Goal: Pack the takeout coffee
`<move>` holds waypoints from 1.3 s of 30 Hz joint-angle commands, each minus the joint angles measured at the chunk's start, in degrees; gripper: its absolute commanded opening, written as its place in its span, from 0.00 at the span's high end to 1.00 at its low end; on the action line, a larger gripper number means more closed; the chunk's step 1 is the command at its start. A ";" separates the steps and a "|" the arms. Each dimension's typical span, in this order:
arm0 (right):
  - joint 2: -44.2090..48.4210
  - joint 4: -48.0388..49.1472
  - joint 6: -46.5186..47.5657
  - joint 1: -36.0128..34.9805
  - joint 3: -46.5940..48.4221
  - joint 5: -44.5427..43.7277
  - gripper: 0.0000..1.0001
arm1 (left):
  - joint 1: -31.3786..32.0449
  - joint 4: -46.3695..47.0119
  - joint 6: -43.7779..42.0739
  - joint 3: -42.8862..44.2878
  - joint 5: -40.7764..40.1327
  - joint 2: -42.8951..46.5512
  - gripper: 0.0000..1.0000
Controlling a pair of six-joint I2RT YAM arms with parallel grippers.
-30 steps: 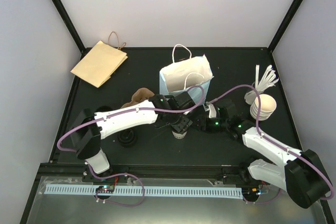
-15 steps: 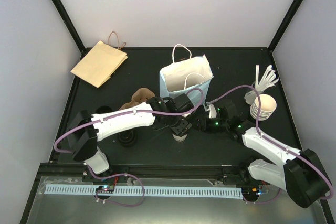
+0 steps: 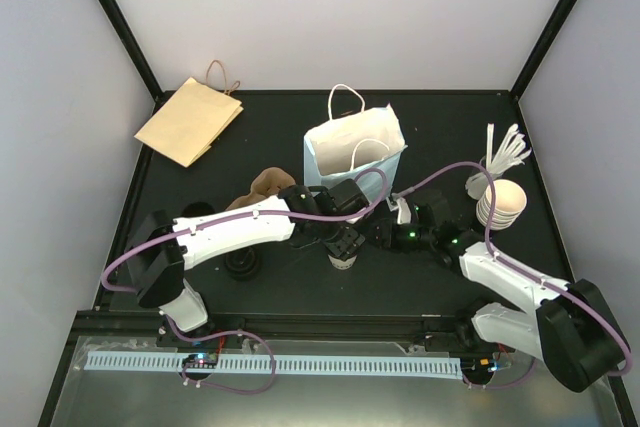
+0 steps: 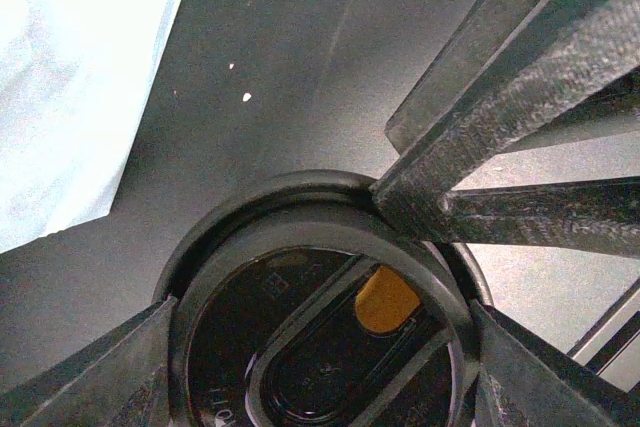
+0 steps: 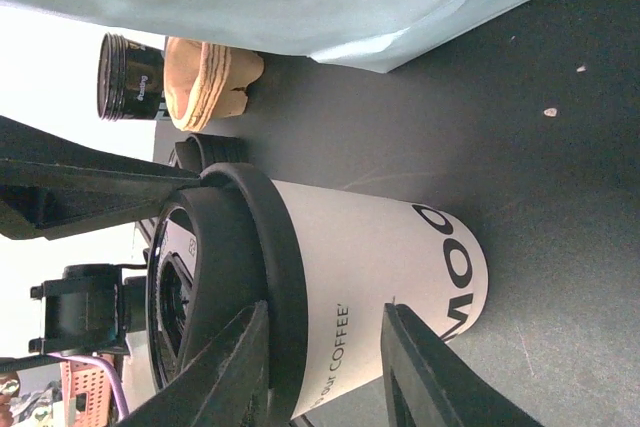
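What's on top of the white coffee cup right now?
A black lid sits on the cup, fingers of the left gripper at its two sides. The lid covers whatever is inside.

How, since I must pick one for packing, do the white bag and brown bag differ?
The white bag stands upright, mouth open, in the middle; the brown bag lies flat at the far left corner. The white bag's handles are white, the brown bag's brown. Both have loop handles.

Plain white walls [image 3: 340, 17], black corner posts [image 3: 115, 17], matte black table [image 3: 450, 127], even light
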State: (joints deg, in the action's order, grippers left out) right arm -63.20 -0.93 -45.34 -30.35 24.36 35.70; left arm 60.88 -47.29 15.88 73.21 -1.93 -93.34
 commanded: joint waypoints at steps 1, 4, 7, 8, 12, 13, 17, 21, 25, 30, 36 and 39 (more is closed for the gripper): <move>-3.15 -1.09 0.30 -0.06 -0.36 -5.25 0.68 | 2.44 -5.90 -0.58 -4.13 8.94 -3.08 0.27; -5.61 0.70 -0.21 -0.03 0.09 -4.76 0.70 | 2.64 -5.73 -0.76 -4.13 8.83 -3.22 0.27; -7.74 2.08 -0.60 -0.06 0.74 -4.58 0.71 | 3.03 -5.72 -0.76 -4.04 8.47 -3.68 0.27; -8.24 2.22 -0.49 -0.02 1.11 -4.71 0.71 | 3.14 -5.70 -0.76 -3.96 8.33 -3.77 0.27; -10.88 2.85 -0.01 -0.06 2.72 -4.69 0.71 | 3.36 -5.50 -0.78 -3.61 8.17 -3.93 0.28; -11.62 2.86 0.22 -0.08 3.17 -4.72 0.71 | 3.34 -5.41 -0.84 -3.53 8.13 -4.00 0.28; -14.03 2.87 1.47 -0.13 4.33 -3.83 0.71 | 3.45 -5.12 -0.78 -3.43 8.00 -4.21 0.28; -14.86 2.14 2.50 -0.62 3.85 -4.11 0.71 | 3.45 -4.93 -0.81 -3.42 7.91 -4.30 0.28; -15.63 2.05 2.71 -1.70 2.65 -4.77 0.72 | 3.45 -4.83 -0.71 -3.44 7.56 -4.37 0.27; -15.10 3.98 1.87 -3.69 -1.40 -5.92 0.72 | 3.45 -4.84 -0.51 -3.64 7.36 -4.40 0.28; -11.44 0.45 3.29 -3.84 -1.86 -8.27 0.72 | 3.41 -4.98 -0.24 -3.46 6.98 -4.22 0.28; -6.83 -4.31 4.85 -3.84 0.20 -11.51 0.72 | 3.45 -5.41 -0.09 -3.10 6.44 -4.14 0.28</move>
State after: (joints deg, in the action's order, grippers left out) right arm -71.81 11.53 -43.72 -32.84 25.74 32.14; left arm 61.45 -47.05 15.97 72.97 -3.62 -93.10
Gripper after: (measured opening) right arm 0.282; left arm 0.746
